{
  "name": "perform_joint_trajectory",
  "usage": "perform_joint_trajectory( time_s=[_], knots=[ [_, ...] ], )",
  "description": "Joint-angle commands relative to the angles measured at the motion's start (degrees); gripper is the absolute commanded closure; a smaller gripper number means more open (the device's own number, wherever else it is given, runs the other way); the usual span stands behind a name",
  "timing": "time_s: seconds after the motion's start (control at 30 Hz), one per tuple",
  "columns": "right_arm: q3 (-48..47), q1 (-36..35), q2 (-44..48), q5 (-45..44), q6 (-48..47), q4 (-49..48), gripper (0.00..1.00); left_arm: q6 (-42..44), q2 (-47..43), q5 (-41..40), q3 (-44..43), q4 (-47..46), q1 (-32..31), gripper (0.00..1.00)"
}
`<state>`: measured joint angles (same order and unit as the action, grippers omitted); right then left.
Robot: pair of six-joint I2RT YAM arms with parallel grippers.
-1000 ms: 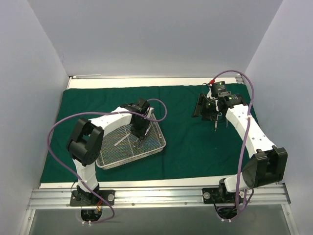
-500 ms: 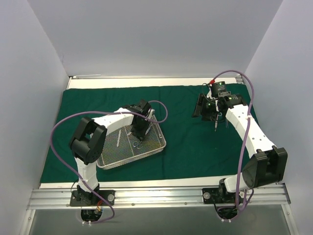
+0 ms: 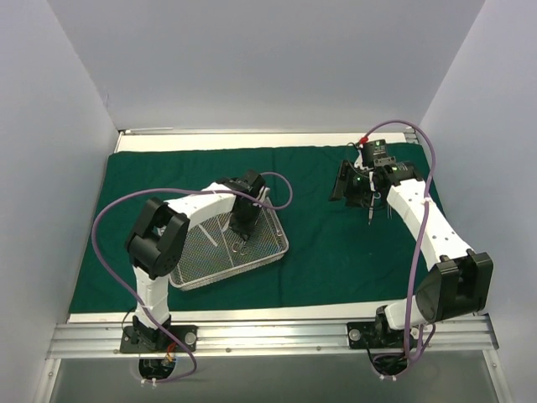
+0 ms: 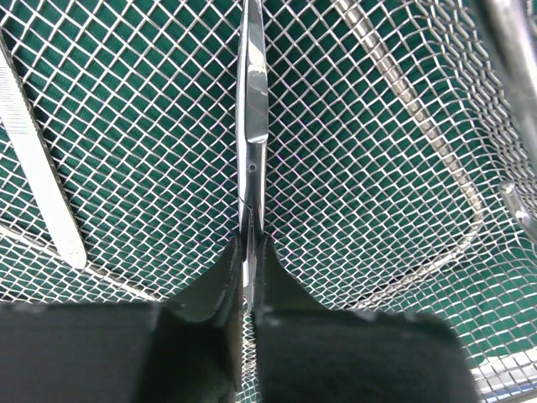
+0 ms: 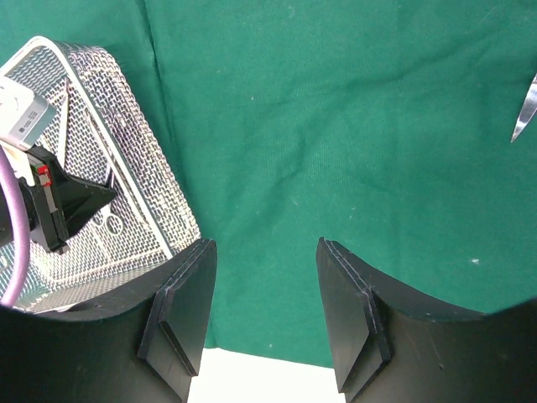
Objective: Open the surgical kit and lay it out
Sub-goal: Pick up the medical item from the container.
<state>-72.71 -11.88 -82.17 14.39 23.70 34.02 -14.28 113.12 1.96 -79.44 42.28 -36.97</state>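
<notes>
The dark green cloth [image 3: 319, 252] lies spread over the table. On its left part stands the silver wire-mesh tray [image 3: 273, 252]. My left gripper [image 3: 242, 227] reaches down into the tray and is shut on a slim silver instrument [image 4: 252, 109] that lies on the mesh, its fingertips [image 4: 232, 260] pinching the shank. Flat silver tweezers [image 4: 38, 176] lie beside it in the tray. My right gripper [image 3: 357, 189] hovers open over the cloth at the back right with nothing between its pads [image 5: 180, 319]. Two slim instruments [image 3: 370, 214] lie on the cloth just beside it.
White walls close in the table on three sides. A white strip of table [image 3: 252, 312] shows along the cloth's near edge. The right wrist view shows the tray [image 5: 126, 143] with the left arm in it, and an instrument tip [image 5: 526, 109] at the right edge.
My left gripper has closed on the slim instrument in the tray, and the left arm and tray have shifted slightly to the right. The right arm has not moved.
</notes>
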Motion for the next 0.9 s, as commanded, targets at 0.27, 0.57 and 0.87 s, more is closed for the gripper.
perform_joint_trajectory(
  time_s=[0.27,0.57,0.87],
  knots=[
    [-3.5,-1.5,-0.6,-2.1,-7.1,-0.3,0.53,4.7,-6.3,4.7,-2.4,10.2,1.8,0.98],
    [-5.6,-6.2,-2.1,13.6,0.5,-12.5,0.53,4.4,-16.3,18.1,-9.5,16.9,5.2,0.98],
    [2.2,-11.8,-3.3,25.4,19.5,-36.1,0.44,0.2,-23.2,24.7,-7.8,13.4,7.1,0.98]
  ],
)
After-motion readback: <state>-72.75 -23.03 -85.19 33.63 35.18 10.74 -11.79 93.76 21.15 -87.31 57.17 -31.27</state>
